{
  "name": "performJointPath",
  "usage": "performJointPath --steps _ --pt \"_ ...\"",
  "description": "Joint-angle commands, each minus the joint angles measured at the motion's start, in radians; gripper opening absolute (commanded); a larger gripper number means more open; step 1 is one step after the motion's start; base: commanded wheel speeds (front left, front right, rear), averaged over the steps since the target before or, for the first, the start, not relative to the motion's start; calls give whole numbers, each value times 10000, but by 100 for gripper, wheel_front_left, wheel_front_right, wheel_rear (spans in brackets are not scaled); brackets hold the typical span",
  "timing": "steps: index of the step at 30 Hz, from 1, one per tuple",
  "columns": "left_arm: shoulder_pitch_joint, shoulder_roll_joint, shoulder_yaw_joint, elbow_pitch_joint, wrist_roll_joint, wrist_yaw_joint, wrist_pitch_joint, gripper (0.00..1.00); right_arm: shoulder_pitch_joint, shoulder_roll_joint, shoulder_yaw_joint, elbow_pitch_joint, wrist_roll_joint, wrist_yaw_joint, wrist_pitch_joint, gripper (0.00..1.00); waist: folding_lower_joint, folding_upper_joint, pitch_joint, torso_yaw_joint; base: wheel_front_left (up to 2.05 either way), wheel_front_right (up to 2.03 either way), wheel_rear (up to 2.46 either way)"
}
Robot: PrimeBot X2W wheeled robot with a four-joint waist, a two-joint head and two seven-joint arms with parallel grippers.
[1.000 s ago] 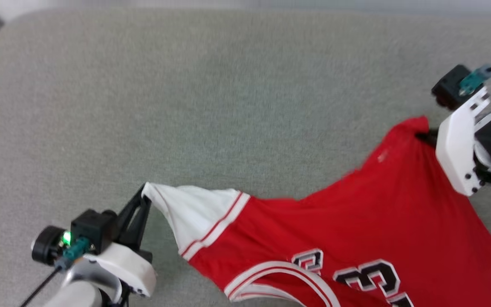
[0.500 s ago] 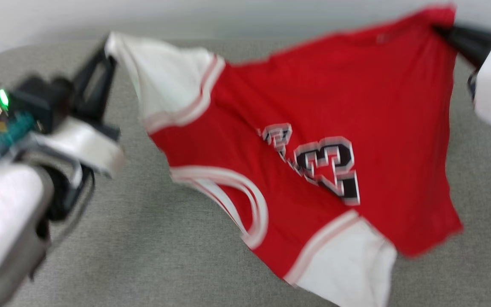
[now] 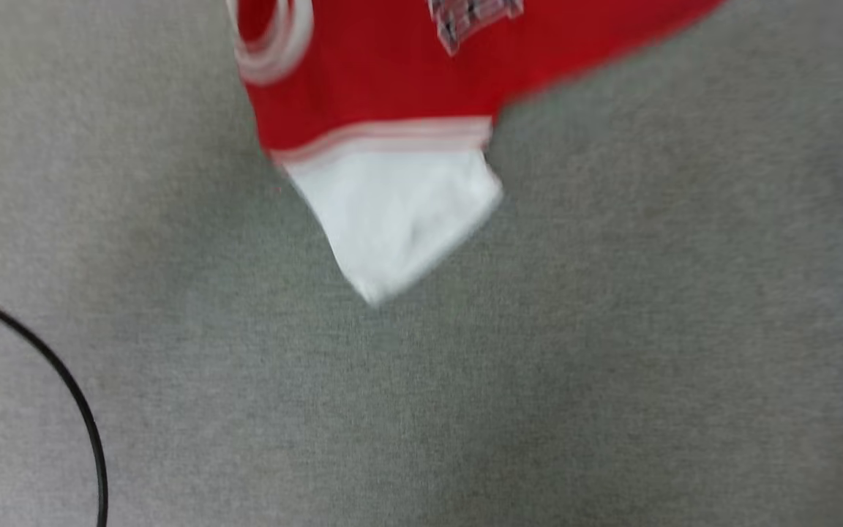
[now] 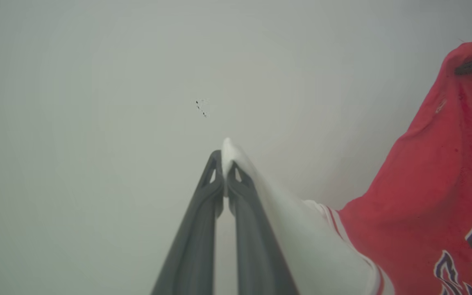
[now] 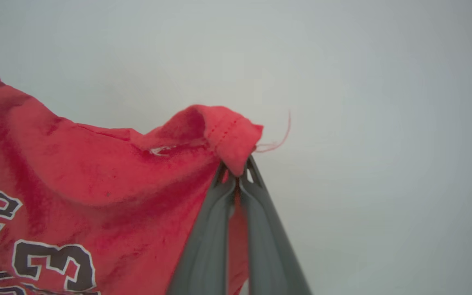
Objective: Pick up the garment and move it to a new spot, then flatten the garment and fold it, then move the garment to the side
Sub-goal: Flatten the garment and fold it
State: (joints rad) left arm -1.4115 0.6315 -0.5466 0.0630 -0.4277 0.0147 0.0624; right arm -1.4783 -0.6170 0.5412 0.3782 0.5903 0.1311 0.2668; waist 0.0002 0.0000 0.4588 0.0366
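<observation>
One garment (image 3: 392,88), red, hangs in from the top edge of the head view. Two sleeves can be counted: one white sleeve (image 3: 396,219) at the upper middle of the head view, and a second sleeve (image 4: 301,241) at the lower middle of the left wrist view. There are two grippers, the left gripper (image 4: 224,172) and the right gripper (image 5: 240,174), each rising from the bottom centre of its own wrist view with two dark fingers. One thin black cable (image 3: 63,380) curves through the head view's lower left. One grey fabric surface (image 3: 612,329) lies below.
</observation>
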Motion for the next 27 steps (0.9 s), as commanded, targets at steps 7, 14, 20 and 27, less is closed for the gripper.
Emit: performJointPath --steps 7,14,20,27 --pt "-3782 -882 204 2312 309 -743 -380 0 -2829 596 -415 753 -1332 -7 118 0 -2 0 1633 316 0 0 0" --pt "-5850 -1366 157 4174 447 -1075 -960 0 -4649 1003 -120 1879 -1806 -5 -248 0 -2 0 2137 450 0 0 0" --pt "-6129 -1553 -33 5035 409 -1180 -1427 0 -5172 1177 636 2854 -1662 -7 -811 0 -2 0 2388 500 0 0 0" --pt "-5227 -1633 -275 5584 231 -1257 -1941 0 -4391 1229 1807 3676 -1307 -5 -1443 0 -2 0 2228 458 0 0 0"
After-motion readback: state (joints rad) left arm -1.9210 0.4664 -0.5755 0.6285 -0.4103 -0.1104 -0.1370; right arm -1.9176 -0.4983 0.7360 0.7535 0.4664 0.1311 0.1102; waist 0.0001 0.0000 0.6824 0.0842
